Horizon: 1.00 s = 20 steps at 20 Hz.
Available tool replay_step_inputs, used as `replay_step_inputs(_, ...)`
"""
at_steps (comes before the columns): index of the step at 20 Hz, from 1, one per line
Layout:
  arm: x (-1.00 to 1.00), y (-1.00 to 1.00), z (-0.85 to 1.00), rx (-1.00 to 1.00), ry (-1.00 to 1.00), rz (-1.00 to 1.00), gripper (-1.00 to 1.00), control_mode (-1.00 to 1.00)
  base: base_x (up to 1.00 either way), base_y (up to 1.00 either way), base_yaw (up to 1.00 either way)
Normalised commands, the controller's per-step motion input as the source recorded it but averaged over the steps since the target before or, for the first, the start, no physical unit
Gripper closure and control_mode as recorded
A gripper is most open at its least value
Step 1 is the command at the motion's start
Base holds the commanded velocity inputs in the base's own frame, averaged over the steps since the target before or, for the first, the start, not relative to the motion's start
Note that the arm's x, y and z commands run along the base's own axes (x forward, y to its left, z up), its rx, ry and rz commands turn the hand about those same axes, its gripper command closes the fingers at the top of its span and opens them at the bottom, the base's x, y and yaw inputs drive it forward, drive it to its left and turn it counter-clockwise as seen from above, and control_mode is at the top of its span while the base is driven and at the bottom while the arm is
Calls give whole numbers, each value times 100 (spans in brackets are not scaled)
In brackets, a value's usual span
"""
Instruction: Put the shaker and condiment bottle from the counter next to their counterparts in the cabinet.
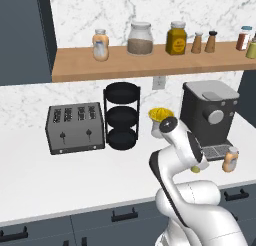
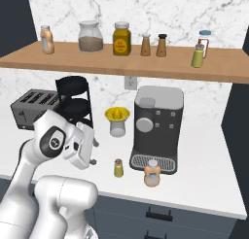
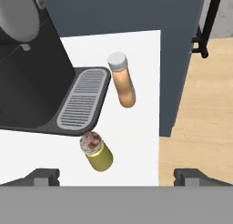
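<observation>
Gripper (image 3: 116,175) hovers wide open, empty, above the shaker (image 3: 97,152) on the bench (image 3: 132,127); coffee machine (image 3: 32,82) close beside, so a finger could clip it, toppling the shaker.

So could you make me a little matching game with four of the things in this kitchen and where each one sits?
Things:
1. condiment bottle
2. shaker
3. toaster
4. mustard-yellow jar

Places:
A. far left on the counter, beside the black tiered rack
B. on the counter in front of the coffee machine's drip tray
C. up on the wooden shelf, between a glass jar and two brown shakers
D. on the counter left of the drip tray, nearest the robot's hand

Pairs: 1-B, 2-D, 3-A, 4-C
</observation>
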Motion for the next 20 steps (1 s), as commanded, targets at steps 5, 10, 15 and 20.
replay_step_inputs(5,0,-2,-10,0,0,11,-100,-100,0,0,0)
replay_step_inputs(10,0,-5,-16,0,0,9,-100,-100,0,0,0)
replay_step_inputs(15,1,-8,-23,0,0,8,-100,-100,0,0,0)
replay_step_inputs(20,4,-9,-26,0,0,6,-100,-100,0,0,0)
